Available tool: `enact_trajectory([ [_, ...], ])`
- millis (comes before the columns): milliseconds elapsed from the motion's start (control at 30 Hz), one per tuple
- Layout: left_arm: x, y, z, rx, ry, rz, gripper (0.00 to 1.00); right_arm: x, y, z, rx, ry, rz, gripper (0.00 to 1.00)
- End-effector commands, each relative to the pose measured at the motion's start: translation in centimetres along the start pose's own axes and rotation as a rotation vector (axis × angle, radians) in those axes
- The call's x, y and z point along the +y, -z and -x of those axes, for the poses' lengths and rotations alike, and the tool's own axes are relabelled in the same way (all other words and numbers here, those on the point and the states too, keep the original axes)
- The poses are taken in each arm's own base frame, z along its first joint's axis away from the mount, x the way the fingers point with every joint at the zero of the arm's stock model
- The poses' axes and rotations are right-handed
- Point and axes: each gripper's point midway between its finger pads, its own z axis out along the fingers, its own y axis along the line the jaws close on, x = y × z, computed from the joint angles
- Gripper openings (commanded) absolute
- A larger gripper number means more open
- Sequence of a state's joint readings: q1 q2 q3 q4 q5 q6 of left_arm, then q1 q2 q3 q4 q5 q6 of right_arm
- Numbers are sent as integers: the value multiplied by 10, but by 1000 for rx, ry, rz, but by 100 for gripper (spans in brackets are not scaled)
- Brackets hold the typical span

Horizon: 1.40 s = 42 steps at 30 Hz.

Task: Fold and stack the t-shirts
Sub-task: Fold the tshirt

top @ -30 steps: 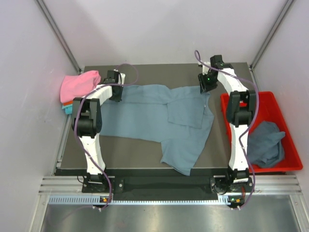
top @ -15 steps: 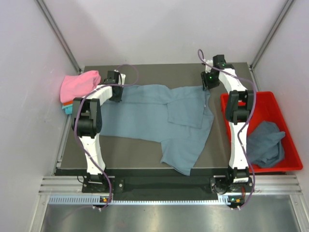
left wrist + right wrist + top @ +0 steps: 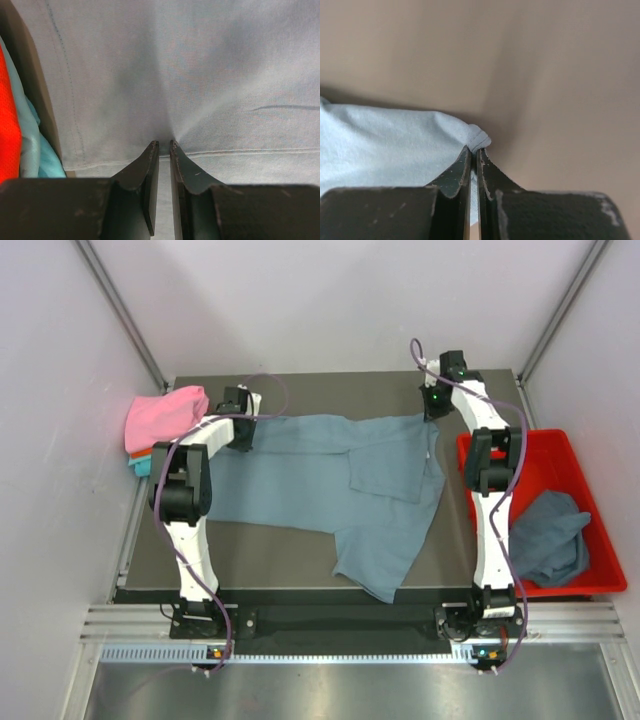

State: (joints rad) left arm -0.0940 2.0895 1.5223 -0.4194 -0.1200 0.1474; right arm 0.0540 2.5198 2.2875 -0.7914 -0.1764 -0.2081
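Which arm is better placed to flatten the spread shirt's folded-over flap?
Probably right: the right hand is shut on the far right corner of the blue-grey t-shirt, beside the flap; the left hand is slightly open near its far left edge.

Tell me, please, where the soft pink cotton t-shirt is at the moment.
In the top view, the soft pink cotton t-shirt lies at the far left edge, atop orange and teal shirts, just left of the spread slate blue-grey t-shirt.
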Motion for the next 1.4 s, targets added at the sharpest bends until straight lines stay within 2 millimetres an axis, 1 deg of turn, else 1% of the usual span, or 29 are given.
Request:
enact_trajectory([
  [0,5,17,-2,3,-8,20,20,-48,10,40,-129,-18,-176,0],
  [67,6,19,0,-3,-6,24,20,-62,16,55,-178,-25,-232,0],
  [100,6,19,-1,-3,-6,24,20,-69,13,55,-180,-30,-260,0],
  [133,7,20,-1,-3,-6,26,20,-73,17,65,-210,-28,-273,0],
  [167,7,20,0,-4,-3,28,20,-76,17,67,-218,-31,-282,0],
  [267,8,21,3,-14,6,37,20,-80,16,75,-246,-31,-299,0],
  [300,10,22,8,-24,8,40,20,-81,14,75,-250,-30,-303,0],
  [367,11,18,12,-32,12,47,20,-83,15,77,-258,-32,-312,0],
  [400,16,19,21,-50,21,71,22,-84,13,77,-258,-33,-317,0],
  [433,15,11,19,-39,19,76,22,-85,13,78,-262,-28,-320,0],
  [467,16,9,23,-41,21,79,22,-85,11,78,-261,-24,-321,0],
  [500,21,13,44,-82,31,89,23,-87,12,78,-262,-25,-325,0],
  [567,24,26,69,-146,47,85,26,-86,13,79,-265,-25,-324,0],
  [600,27,38,94,-216,58,87,28,-86,15,80,-265,-23,-323,0],
  [633,31,55,112,-275,69,86,35,-84,15,79,-263,-23,-317,0],
  [667,35,63,122,-309,82,95,41,-84,16,79,-261,-22,-318,0],
  [700,40,76,142,-367,101,104,44,-83,17,78,-258,-22,-318,0],
  [767,43,76,153,-383,98,101,49,-83,16,76,-252,-20,-317,0],
  [800,48,81,164,-405,101,115,50,-83,17,77,-255,-19,-316,0],
  [833,47,64,156,-359,93,115,50,-83,18,78,-257,-21,-316,0],
  [867,49,55,153,-334,97,112,51,-81,17,78,-258,-18,-312,0],
  [900,55,61,168,-357,110,117,51,-80,19,81,-265,-16,-313,0],
  [933,54,33,144,-250,116,111,51,-78,20,82,-269,-14,-310,0],
  [967,55,26,143,-233,143,100,51,-75,20,84,-271,-11,-306,0],
  [1000,58,30,154,-249,159,91,50,-73,22,86,-276,-7,-301,0],
  [1033,58,18,148,-226,170,80,50,-73,22,87,-279,-7,-302,0],
  [1100,58,10,144,-219,169,82,51,-70,25,88,-281,-7,-295,0],
  [1233,55,-1,136,-190,174,66,49,-67,29,89,-282,-8,-289,0],
  [1367,51,-12,119,-144,187,51,49,-66,33,90,-285,-9,-286,0],
])
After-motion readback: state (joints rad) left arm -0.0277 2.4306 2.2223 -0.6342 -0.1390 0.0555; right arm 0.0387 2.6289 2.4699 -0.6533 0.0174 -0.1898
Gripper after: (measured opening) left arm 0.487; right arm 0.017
